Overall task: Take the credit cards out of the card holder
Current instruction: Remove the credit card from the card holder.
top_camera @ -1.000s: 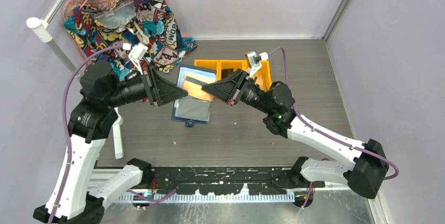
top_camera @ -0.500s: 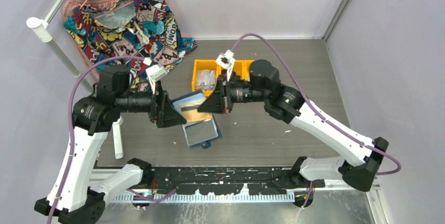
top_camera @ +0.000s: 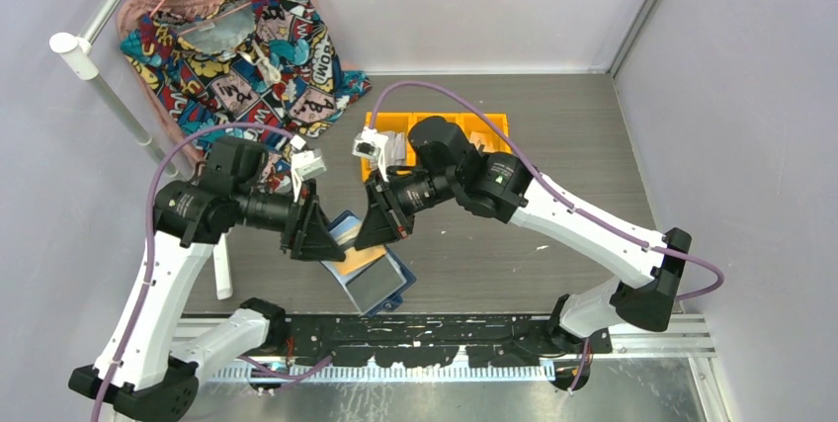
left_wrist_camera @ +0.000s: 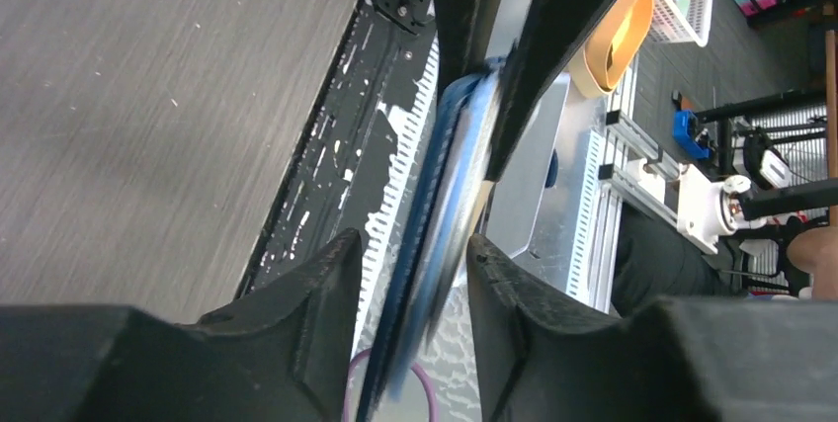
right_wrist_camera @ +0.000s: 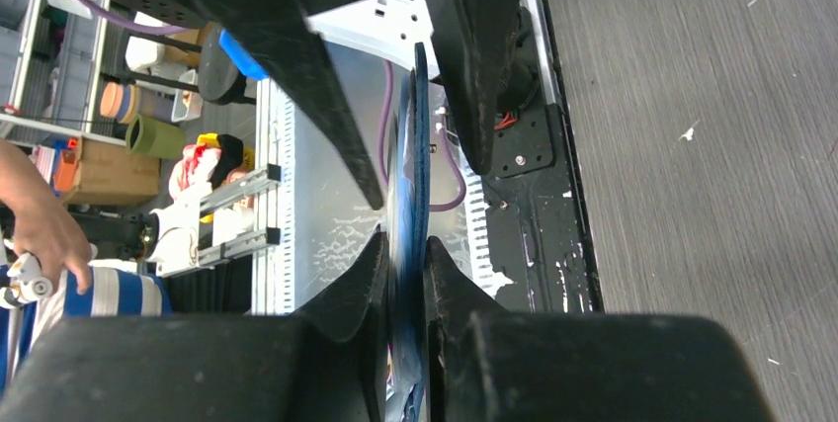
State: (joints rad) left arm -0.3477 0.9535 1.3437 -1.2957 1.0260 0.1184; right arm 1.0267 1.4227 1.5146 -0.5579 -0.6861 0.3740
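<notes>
grey table (top_camera: 553, 126): yellow bins (top_camera: 435, 130), patterned shirt (top_camera: 247, 37)

The open card holder (top_camera: 364, 266) is held up above the near middle of the table (top_camera: 553, 135), between the left gripper (top_camera: 318, 235) on its left and the right gripper (top_camera: 373, 228) on its right. A credit card (top_camera: 357, 259) lies in its upper half. Behind them sit bins (top_camera: 393, 135), with patterned clothing (top_camera: 237, 37) at the far left.

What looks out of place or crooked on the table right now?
The card holder hangs open and tilted above the table's near edge, pinched by the right pincer, the left pincer open around it, with an orange credit card showing inside. A colourful printed garment hangs at the far left corner.
</notes>
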